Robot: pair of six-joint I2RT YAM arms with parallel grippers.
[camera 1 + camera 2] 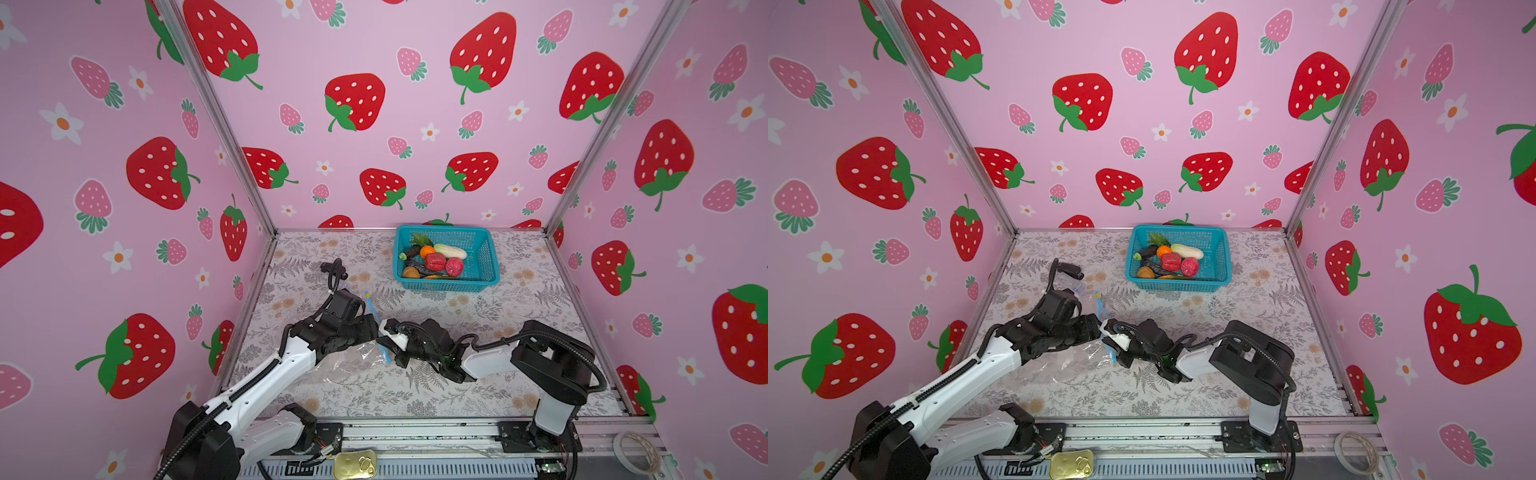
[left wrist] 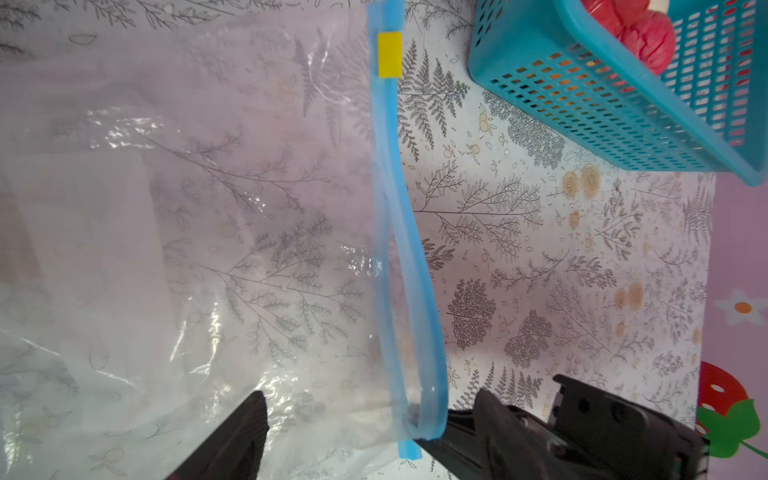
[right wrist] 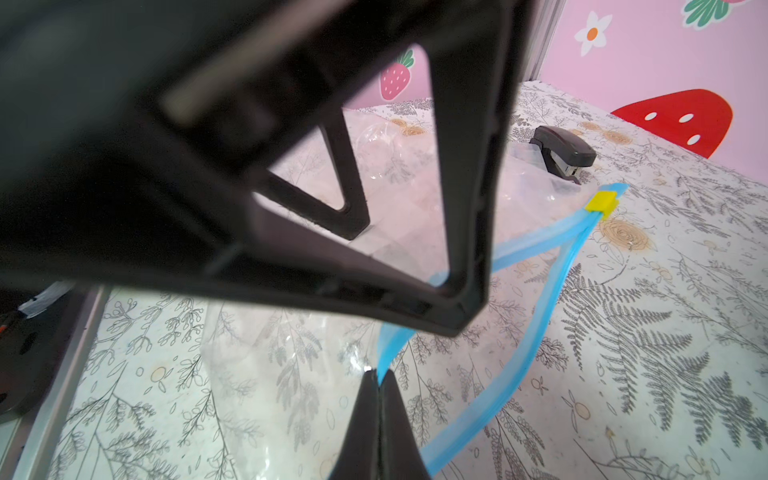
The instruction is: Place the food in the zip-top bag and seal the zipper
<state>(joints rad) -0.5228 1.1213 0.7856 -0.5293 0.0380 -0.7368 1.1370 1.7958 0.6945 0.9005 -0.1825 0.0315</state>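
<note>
A fern-and-flower printed table (image 1: 519,374) fills my pink strawberry-walled booth. The zip-top bag (image 1: 345,365), clear and crinkled, lies on its near-left part, between my two arms. Toward the far edge, right of centre, stands a teal perforated basket (image 1: 449,284), well apart from the bag. It holds all the toy food (image 1: 435,262): two red-pink lumps, an orange, a white radish and darker pieces heaped together.

My left gripper (image 2: 370,399) reaches in from the left with its fingers spread. One is over the bag's film and the other past the edge strip, so they straddle the strip without clamping it. My right gripper (image 3: 379,382) comes from the right, fingertips pressed tight together on one lip of the light-blue zipper (image 2: 399,249). This runs near to far along the bag's right edge. In the right wrist view the other lip bows away across the table, leaving the mouth parted.

A black stapler (image 3: 565,151) rests by the bag's far corner. The two lips meet at the small yellow slider (image 2: 390,55), parked at the zipper's far end.
</note>
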